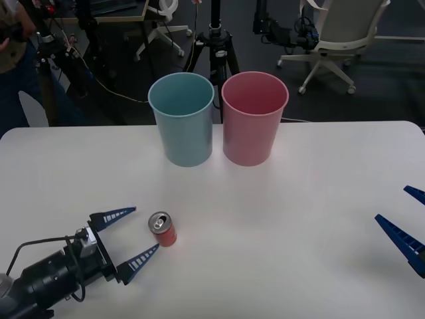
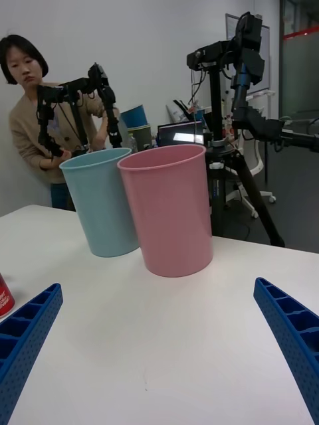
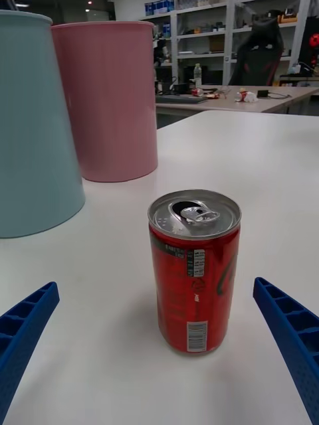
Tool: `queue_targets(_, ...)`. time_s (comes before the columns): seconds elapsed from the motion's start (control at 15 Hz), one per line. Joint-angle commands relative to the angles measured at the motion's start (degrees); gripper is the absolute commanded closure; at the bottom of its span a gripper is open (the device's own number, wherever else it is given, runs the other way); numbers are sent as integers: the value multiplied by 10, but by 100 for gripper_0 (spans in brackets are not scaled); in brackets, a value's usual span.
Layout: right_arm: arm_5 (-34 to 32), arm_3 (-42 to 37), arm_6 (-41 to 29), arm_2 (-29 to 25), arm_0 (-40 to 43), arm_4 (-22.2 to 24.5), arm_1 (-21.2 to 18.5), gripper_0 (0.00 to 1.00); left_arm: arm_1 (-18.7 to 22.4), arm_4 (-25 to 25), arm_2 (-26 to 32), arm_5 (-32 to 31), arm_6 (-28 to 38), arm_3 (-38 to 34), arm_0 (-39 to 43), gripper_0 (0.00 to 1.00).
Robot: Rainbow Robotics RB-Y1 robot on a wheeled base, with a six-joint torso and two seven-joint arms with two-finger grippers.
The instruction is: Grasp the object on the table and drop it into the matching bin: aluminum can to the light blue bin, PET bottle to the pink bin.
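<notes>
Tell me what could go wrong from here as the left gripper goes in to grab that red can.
The left gripper is open with the can just beyond its fingertips, not yet between them; an off-centre approach could have one finger nudge the upright can over.

The can's top is already opened, so tipping might spill any leftover liquid onto the table.

The light blue bin stands almost against the pink bin; an imprecise drop could land in the wrong one.

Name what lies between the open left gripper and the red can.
Nothing: bare table separates the left gripper from the upright can, seen in the left wrist and front views.
</notes>
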Motion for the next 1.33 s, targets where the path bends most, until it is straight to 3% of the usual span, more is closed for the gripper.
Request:
queue_targets(0.07, 0, 0, 0, 0, 0, 0, 0, 0, -24, -22, 1, 19, 10, -1, -7, 0)
queue_targets(0.4, 0, 0, 0, 0, 0, 0, 0, 0, -53, -52, -7, 47, 24, -1, -23, 0)
queue_targets(0.87, 0, 0, 0, 0, 0, 0, 0, 0, -53, -53, -32, 65, 49, 0, -31, 0)
queue_targets(0.93, 0, 0, 0, 0, 0, 0, 0, 0, -54, -52, -32, 65, 53, -1, -31, 13)
queue_targets(1.0, 0, 0, 0, 0, 0, 0, 0, 0, -53, -52, -32, 65, 57, -1, -31, 51)
queue_targets(1.07, 0, 0, 0, 0, 0, 0, 0, 0, -54, -52, -32, 65, 60, -1, -32, 78)
queue_targets(1.13, 0, 0, 0, 0, 0, 0, 0, 0, -53, -52, -32, 65, 62, -1, -31, 97)
queue_targets(1.33, 0, 0, 0, 0, 0, 0, 0, 0, -53, -52, -31, 65, 62, 0, -31, 100)
